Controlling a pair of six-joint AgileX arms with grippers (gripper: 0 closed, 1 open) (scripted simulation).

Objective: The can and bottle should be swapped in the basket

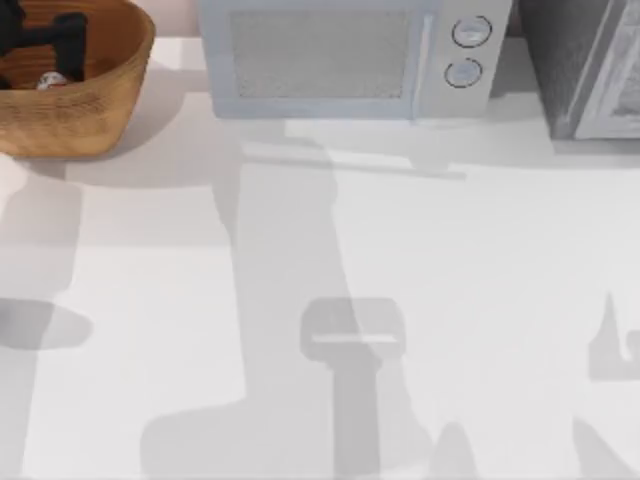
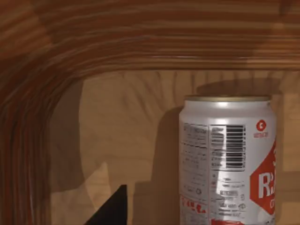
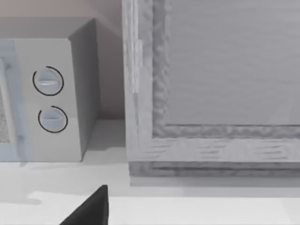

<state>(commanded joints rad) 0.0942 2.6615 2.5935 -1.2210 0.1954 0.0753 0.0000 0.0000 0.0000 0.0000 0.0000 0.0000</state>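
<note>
The left arm's black jaws (image 1: 45, 38), their state impossible to tell, hang inside the orange-brown woven wicker basket (image 1: 110, 95) beside the small white red-printed can (image 2: 228, 161).

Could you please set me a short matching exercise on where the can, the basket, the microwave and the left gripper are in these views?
Things:
1. can
2. basket
3. microwave
4. left gripper

Places:
A. table's far left corner in the top view
B. back edge, middle
C. lying on its side on the basket floor
D. reaching into the basket from above

Pairs: 1-C, 2-A, 3-B, 4-D
</note>
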